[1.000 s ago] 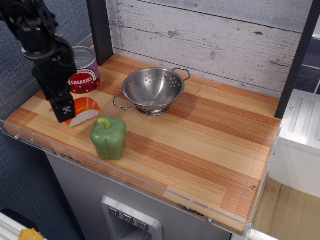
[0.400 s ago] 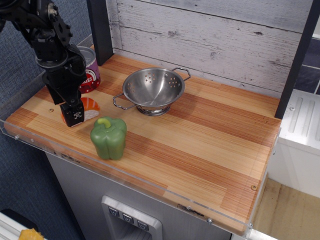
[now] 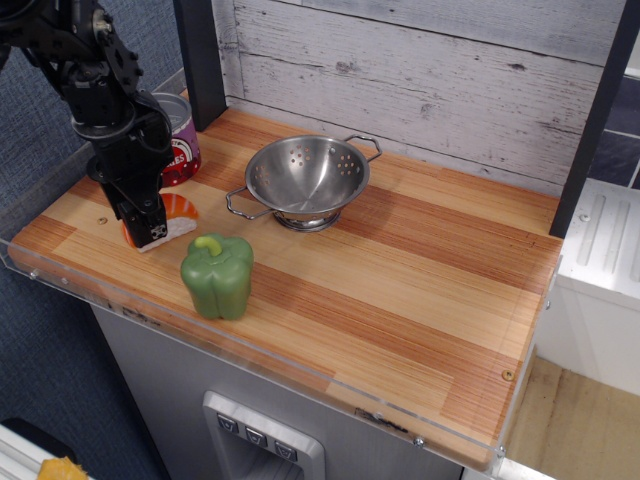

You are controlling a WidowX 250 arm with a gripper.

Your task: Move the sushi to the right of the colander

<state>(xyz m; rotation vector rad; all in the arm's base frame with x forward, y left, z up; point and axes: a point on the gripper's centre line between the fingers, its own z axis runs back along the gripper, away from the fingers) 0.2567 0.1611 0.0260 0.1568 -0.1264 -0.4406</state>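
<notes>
One black gripper, recorded low over the left end of the wooden counter, its fingers down around the sushi; whether they are already pressed against the piece or only straddle it cannot be told, since the arm hides the contact. Change noted: a second ago the gripper stood at the sushi's 9 o'clock edge with most of the orange top exposed; it has since shifted toward 3 o'clock and settled over the piece, so only an orange and white sliver shows at the gripper's 3 o'clock side. The sushi itself has not moved and rests on the counter. Reading: the approach looks finished and the grasp appears to be the step in hand; no transport has begun. Adjacent items: cherries can at 12 o'clock of the gripper, partly behind the arm; green pepper near, at 5 o'clock; colander at 2 o'clock, apart from all. Destination, the bare boards at 3 o'clock of the colander, lies well apart from the sushi.
</notes>
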